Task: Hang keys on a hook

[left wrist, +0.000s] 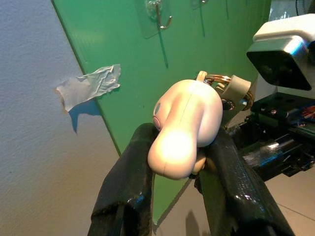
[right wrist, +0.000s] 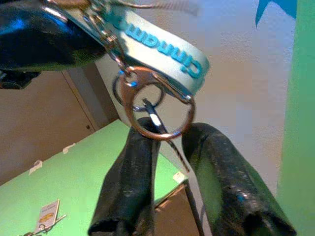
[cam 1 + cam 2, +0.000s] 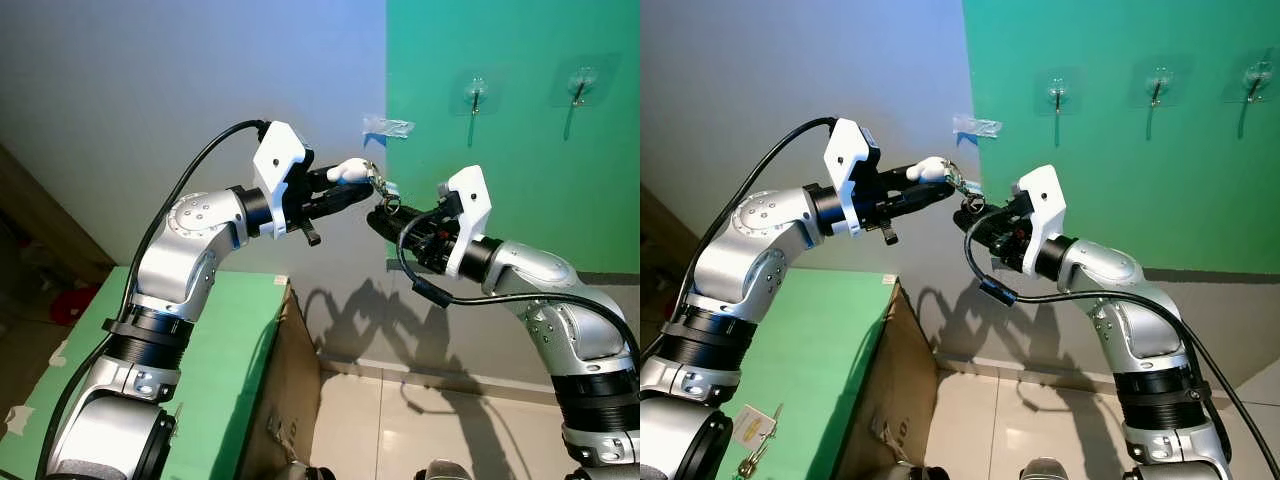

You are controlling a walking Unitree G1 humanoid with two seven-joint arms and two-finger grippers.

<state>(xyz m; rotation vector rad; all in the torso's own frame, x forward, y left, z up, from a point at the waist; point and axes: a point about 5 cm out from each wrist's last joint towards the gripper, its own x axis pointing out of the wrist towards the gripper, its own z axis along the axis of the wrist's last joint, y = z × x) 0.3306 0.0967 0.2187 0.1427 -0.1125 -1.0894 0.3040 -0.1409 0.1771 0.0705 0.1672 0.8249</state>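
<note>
My left gripper (image 3: 360, 185) is shut on a white rounded keychain charm (image 1: 187, 128), held up in front of the wall. From the charm hang a pale strap with blue letters and a copper key ring (image 2: 155, 105). My right gripper (image 3: 970, 215) faces the left one from the right, open, its fingertips (image 2: 142, 125) right at the ring. I cannot tell whether they touch it. Clear stick-on hooks (image 3: 1060, 97) (image 3: 1157, 88) are fixed on the green wall panel (image 3: 520, 180), above and to the right of both grippers.
A green-topped table (image 3: 230, 330) stands at the lower left, with a brown cardboard side (image 3: 285, 390). Another key bunch with a tag (image 3: 755, 430) lies on it. Whitish tape (image 3: 388, 127) holds the panel's edge. Tiled floor (image 3: 400, 420) lies below.
</note>
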